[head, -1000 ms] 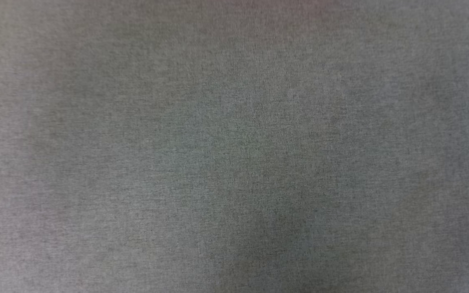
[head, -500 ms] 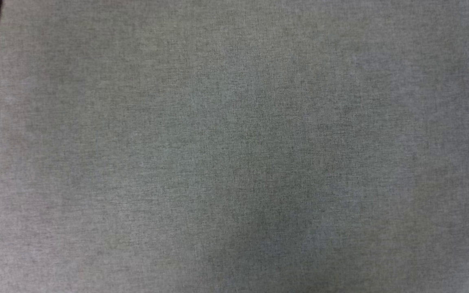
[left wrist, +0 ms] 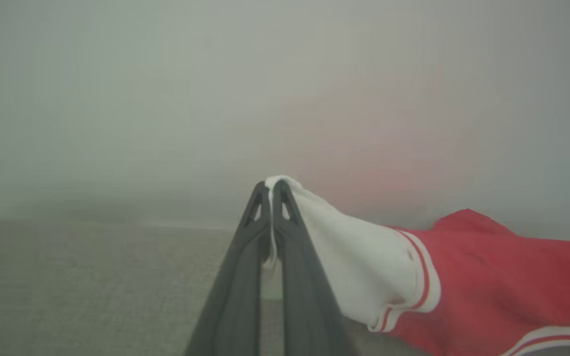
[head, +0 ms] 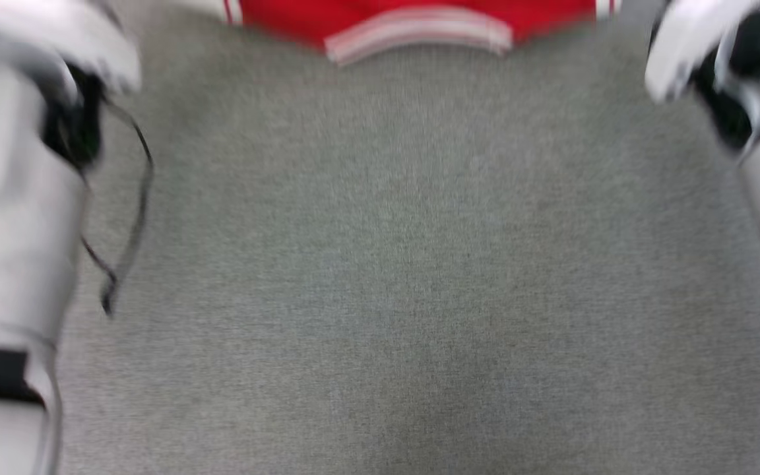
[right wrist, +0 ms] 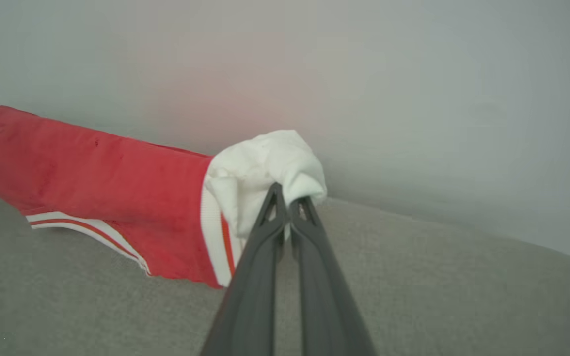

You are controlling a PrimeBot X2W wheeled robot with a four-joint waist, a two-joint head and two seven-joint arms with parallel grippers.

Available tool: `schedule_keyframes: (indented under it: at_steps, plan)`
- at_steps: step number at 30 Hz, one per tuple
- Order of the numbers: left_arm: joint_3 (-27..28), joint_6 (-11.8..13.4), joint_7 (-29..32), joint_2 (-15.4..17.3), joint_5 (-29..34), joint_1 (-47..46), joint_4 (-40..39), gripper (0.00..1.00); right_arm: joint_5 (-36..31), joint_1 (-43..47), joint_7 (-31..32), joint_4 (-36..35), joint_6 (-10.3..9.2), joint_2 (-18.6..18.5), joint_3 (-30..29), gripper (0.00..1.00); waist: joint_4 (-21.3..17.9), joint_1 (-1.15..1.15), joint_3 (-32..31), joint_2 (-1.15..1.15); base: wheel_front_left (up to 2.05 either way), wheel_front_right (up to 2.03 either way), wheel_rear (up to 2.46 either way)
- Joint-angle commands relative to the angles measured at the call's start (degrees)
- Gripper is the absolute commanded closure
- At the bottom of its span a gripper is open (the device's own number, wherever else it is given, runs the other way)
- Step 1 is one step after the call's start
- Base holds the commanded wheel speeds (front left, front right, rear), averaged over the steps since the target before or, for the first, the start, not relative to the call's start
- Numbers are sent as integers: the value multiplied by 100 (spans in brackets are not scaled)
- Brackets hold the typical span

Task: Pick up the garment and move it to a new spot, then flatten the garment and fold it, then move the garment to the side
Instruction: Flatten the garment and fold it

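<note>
Grey surface [head: 419, 264]; garment [head: 413, 13] newly visible at top.

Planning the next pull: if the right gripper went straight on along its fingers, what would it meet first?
Only the white sleeve of the garment, which the right gripper pinches at its tips. Past that comes probably the pale wall, though depth is unclear.

no readable text, no labels, no numbers, no signs

One garment [left wrist: 488, 277], two tools [left wrist: 270, 185] [right wrist: 290, 194], one cable [head: 137, 218], one grey surface [head: 419, 277].
</note>
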Motion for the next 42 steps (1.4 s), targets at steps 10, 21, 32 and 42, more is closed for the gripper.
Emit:
schedule_keyframes:
  at_steps: [10, 21, 32, 42]
  plan:
    - [249, 137, -113, 143, 67, 2497, -780, 100, 635, 2186, -185, -575, -5, -365, 271, 100, 92, 0, -1482, 0, 0, 0, 0]
    - [519, 1080, 143, 558, -113, 5542, -2952, 100, 499, 4635, 476, -2270, -6, -656, -320, 100, -25, 0, -2379, 0, 0, 0, 0]
    - [605, 2445, 920, 968, -207, 7981, -5434, 100, -378, 7669, 1803, -4406, -6, 199, -2159, 100, 125, 0, -2775, 0, 0, 0, 0]
    - [423, 2657, 975, 814, -152, 8239, -6060, 100, -747, 8292, 2596, -5106, -5, 703, -2554, 0, 234, 0, -2671, 0, 0, 0, 0]
